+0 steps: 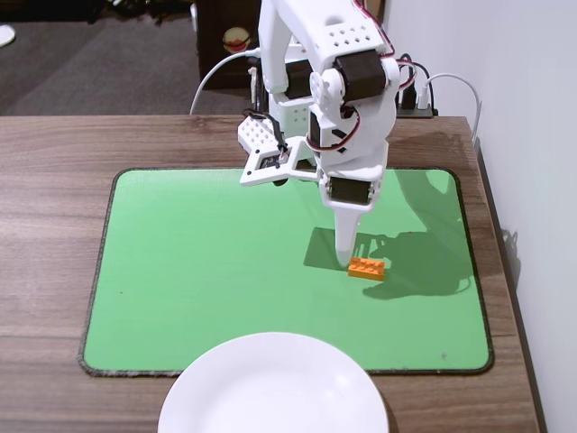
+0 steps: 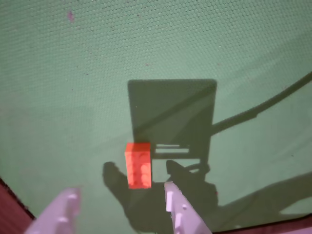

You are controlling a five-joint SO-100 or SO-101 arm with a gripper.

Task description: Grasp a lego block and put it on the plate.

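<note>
I see my tool (image 2: 122,197) partly open just above the lego block (image 2: 138,165) (on the green mat (image 1: 198,271)), well apart from the plate (image 1: 270,388).

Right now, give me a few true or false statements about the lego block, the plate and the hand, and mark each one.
1. The orange lego block lies on the green mat. True.
2. The white plate holds the block. False: the plate is bare.
3. The hand is open, the block between its fingers in the wrist view. True.
4. The hand has lifted the block. False: the block rests on the mat.
5. The plate sits at the mat's near edge in the fixed view. True.
</note>
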